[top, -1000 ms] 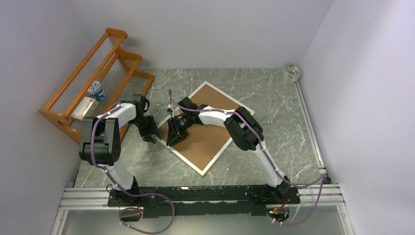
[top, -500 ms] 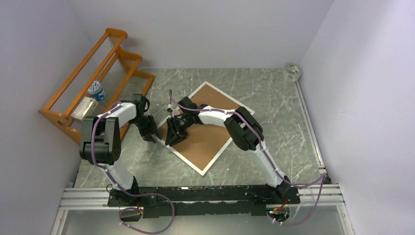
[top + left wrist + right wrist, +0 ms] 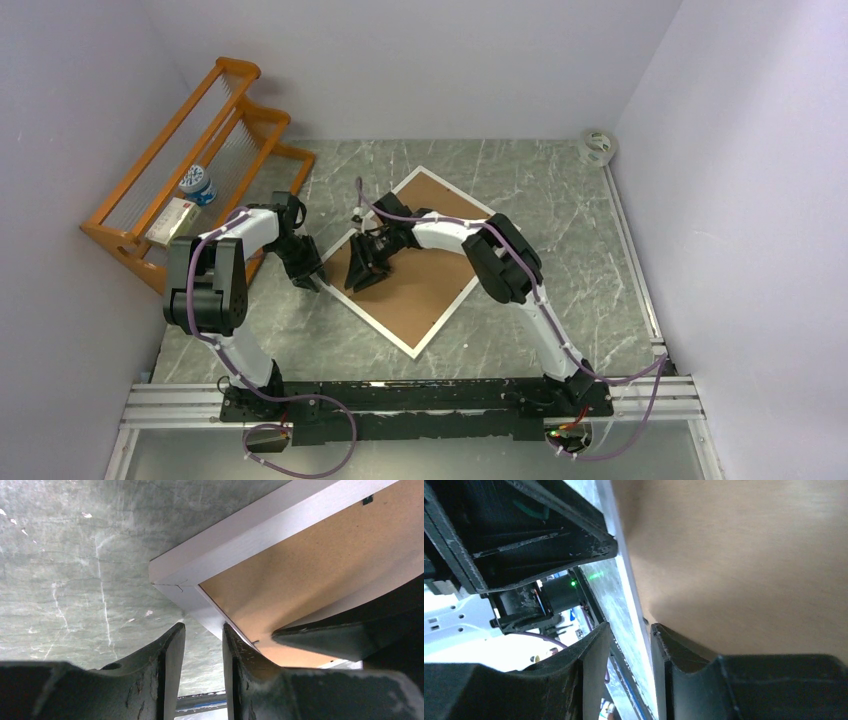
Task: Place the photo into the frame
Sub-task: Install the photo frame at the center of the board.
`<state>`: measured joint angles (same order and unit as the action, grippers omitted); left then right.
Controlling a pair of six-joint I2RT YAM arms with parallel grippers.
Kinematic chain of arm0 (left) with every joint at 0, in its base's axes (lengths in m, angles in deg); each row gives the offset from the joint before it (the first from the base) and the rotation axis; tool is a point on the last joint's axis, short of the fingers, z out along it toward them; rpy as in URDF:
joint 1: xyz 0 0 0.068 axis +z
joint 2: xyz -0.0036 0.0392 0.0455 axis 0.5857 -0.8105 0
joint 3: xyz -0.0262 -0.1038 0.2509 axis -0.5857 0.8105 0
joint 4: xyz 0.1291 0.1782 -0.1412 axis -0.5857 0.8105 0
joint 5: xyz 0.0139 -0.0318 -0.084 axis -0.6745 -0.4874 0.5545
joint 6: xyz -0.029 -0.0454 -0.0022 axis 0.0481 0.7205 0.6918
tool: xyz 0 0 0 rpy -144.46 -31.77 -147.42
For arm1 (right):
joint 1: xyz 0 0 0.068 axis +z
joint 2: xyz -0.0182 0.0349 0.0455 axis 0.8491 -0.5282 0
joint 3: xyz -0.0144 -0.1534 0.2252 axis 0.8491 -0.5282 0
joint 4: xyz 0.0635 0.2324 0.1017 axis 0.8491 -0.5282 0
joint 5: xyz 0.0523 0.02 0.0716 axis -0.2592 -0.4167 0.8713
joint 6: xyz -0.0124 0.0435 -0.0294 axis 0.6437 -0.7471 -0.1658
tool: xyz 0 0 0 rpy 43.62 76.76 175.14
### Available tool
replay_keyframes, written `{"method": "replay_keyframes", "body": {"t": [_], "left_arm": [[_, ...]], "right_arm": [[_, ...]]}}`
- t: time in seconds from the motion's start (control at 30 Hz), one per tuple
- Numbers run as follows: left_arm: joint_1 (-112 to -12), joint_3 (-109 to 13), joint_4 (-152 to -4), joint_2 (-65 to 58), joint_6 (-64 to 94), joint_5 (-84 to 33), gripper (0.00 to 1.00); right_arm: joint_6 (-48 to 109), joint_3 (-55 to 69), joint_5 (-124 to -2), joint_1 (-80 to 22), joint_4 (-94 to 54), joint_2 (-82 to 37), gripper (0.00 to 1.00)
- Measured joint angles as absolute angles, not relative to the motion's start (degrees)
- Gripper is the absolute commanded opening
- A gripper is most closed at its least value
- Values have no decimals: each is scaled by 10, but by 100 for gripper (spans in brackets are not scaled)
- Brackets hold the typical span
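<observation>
- Brown hardboard faced up: the frame lay face-down and cornerwise on the desk, with its back seated inside the white rim.
- No view showed me the photo, so I could not say where it was.
- The left pincer sat low at the frame's left corner, fingers a slit apart with only desk and rim showing between them. It had not budged over the last second.
- The right pincer was over the back, just inside the lower-left rim. Its fingers were also a slit apart and I saw nothing held between them.
- What changed was the right arm: its wrist had swung a little rightward, and the pincer had drawn slightly away from the left one.
- I took that for a re-aim, not progress. With the back unopened the photo could not go in, and the pincers had yet to get a purchase on the back's edge.
</observation>
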<state>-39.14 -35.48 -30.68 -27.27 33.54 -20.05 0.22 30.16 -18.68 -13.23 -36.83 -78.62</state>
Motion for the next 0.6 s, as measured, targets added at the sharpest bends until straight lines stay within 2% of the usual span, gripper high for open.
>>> {"method": "replay_keyframes", "body": {"t": [0.37, 0.6], "left_arm": [[-391, -355, -306, -273, 335, -199, 40], [-391, -348, -321, -270, 329, -189, 54]], "right_arm": [[6, 277, -199, -161, -357, -769, 41], [45, 189, -280, -161, -329, -688, 41]]}}
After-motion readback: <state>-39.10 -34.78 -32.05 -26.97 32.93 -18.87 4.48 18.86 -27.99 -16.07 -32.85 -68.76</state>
